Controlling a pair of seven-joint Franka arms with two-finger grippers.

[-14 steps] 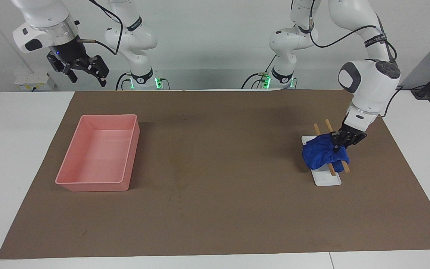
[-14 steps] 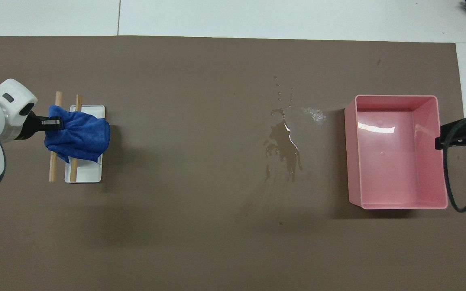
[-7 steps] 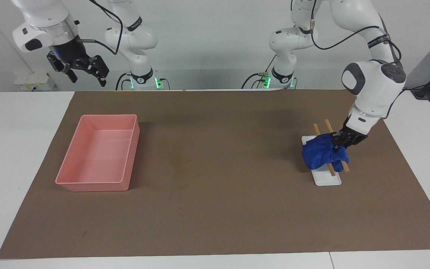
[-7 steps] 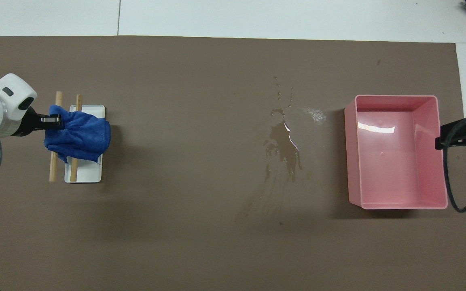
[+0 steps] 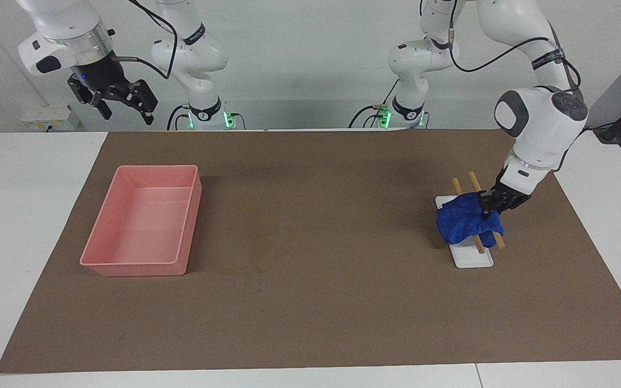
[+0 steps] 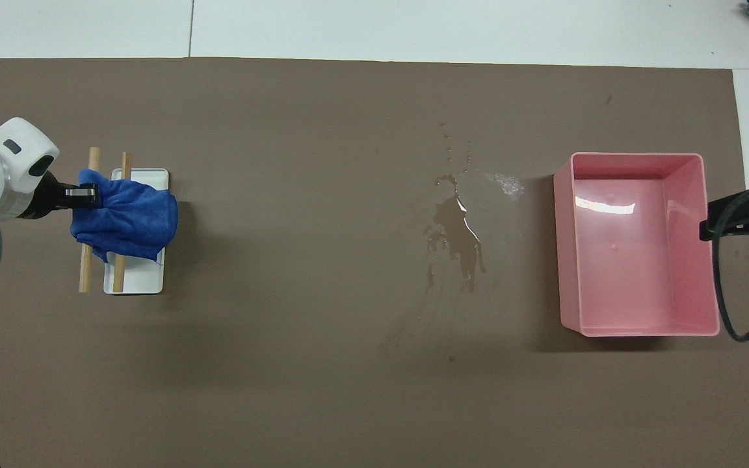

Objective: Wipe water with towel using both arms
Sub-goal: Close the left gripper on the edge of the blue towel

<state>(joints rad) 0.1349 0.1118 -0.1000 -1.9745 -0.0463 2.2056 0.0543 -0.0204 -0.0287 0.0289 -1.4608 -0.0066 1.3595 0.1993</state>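
The deep-blue towel (image 5: 464, 221) hangs bunched over two wooden sticks of a white stand (image 5: 475, 260) toward the left arm's end of the table. It also shows in the overhead view (image 6: 131, 221). My left gripper (image 5: 491, 206) is low at the towel's edge and shut on it; the overhead view shows this gripper (image 6: 85, 194) at the towel's corner. My right gripper (image 5: 122, 101) hangs open and empty, high in the air beside the pink tray (image 5: 132, 264), and waits. A water puddle (image 6: 456, 234) lies on the brown mat between stand and tray, closer to the tray.
The pink tray (image 6: 563, 260) holds no objects. The wooden sticks (image 6: 85, 276) jut past the white stand (image 6: 137, 281). The brown mat (image 5: 316, 302) covers most of the white table.
The left arm's wrist has shifted slightly outward while its gripper stays on the towel. The towel has barely moved. The right gripper has not moved.
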